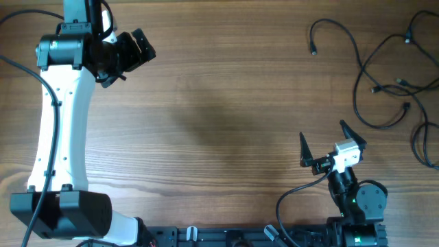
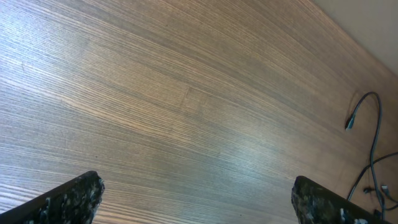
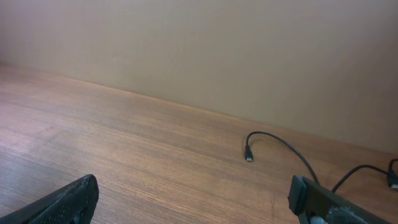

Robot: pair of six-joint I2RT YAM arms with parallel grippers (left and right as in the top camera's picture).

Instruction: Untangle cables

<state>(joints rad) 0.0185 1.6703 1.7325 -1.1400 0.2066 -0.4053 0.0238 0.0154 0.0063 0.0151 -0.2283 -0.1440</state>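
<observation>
**A:** From overhead, the cables [image 1: 401, 83] lie loosely crossed at the far right of the wooden table [image 1: 219, 103]. Our right gripper [image 1: 328, 140] sits nearer than they do, jaws spread and empty. The left gripper [image 1: 135, 48] is far left, well apart from them.

**B:** Then we lead with the right and bring the left across to pin.

**A:** In the left wrist view our jaws are spread wide over bare wood, with the cables at the right edge.

**B:** The right wrist view shows spread jaws too, and one free plug [image 3: 249, 157] ahead. We should pinch that strand just behind the plug and draw it out slowly.
</observation>
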